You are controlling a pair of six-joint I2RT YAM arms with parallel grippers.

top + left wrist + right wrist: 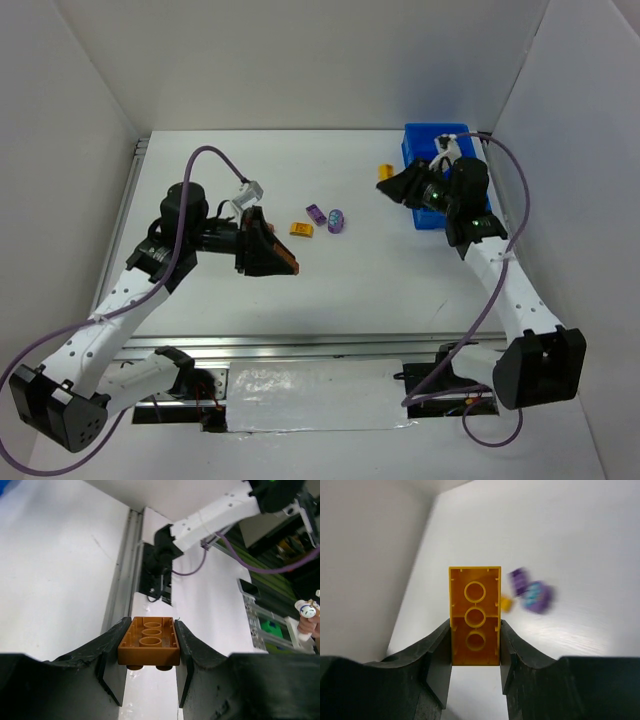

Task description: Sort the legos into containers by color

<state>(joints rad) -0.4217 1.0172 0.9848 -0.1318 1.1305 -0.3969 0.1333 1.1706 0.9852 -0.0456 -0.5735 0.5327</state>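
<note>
You have white walls [320, 60] around the white tabletop [350, 290]; the blue tray [420, 135] sits far right; left fingers [112, 650] clamp a brown lego [149, 642]; right fingers [440, 655] clamp an orange lego [475, 615]; three loose legos [316, 213] lie mid-tabletop.

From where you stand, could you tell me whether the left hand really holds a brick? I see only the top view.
Observer: Yes. The left hand is shut on a brown brick, pinched by its long sides.
Operator: Thank you. Which way does it face?
Observer: Its hollow underside is turned up toward the left wrist view, with the studs peeking out below.
Operator: And the right hand?
Observer: The right hand is shut on an orange brick, hollow side showing, about half of it sticking out past the hand.
</note>
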